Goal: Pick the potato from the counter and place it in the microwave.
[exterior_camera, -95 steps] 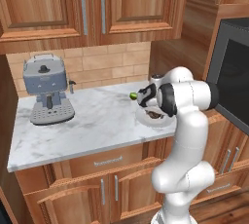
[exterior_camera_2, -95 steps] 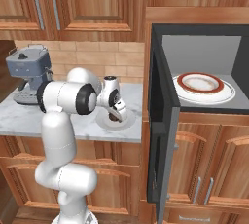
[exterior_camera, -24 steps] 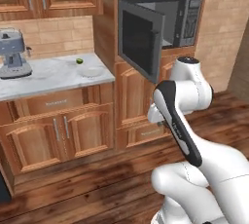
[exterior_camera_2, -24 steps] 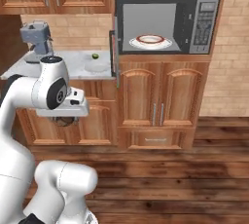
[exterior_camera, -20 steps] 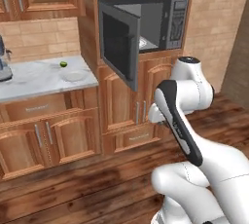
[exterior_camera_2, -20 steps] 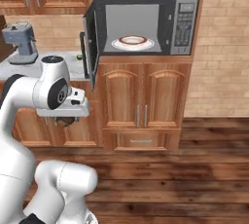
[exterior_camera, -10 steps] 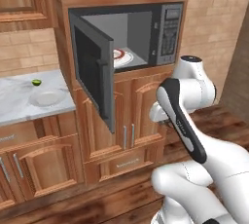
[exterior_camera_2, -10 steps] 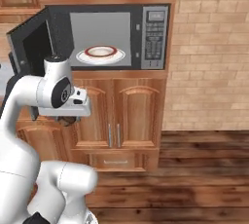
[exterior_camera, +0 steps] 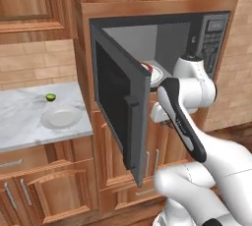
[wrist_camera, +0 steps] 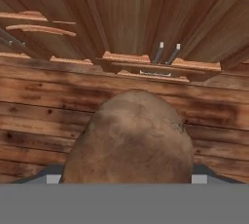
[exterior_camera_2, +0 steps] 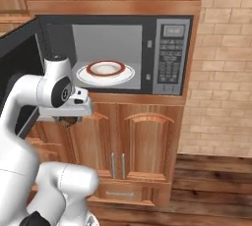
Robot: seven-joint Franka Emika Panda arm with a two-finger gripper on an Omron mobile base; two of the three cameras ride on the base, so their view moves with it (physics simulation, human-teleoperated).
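One potato (wrist_camera: 129, 140) sits gripped in the hand (exterior_camera_2: 69, 120), below the open microwave (exterior_camera_2: 170, 58) and its plate (exterior_camera_2: 105, 72).

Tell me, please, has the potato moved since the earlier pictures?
Yes: the potato left the plate on the counter and now sits in the gripper, below the open microwave.

A home kitchen: wooden cabinets (exterior_camera_2: 147, 151), a built-in microwave (exterior_camera_2: 170, 58), marbled counter (exterior_camera: 29, 122), brick backsplash (exterior_camera: 29, 65).
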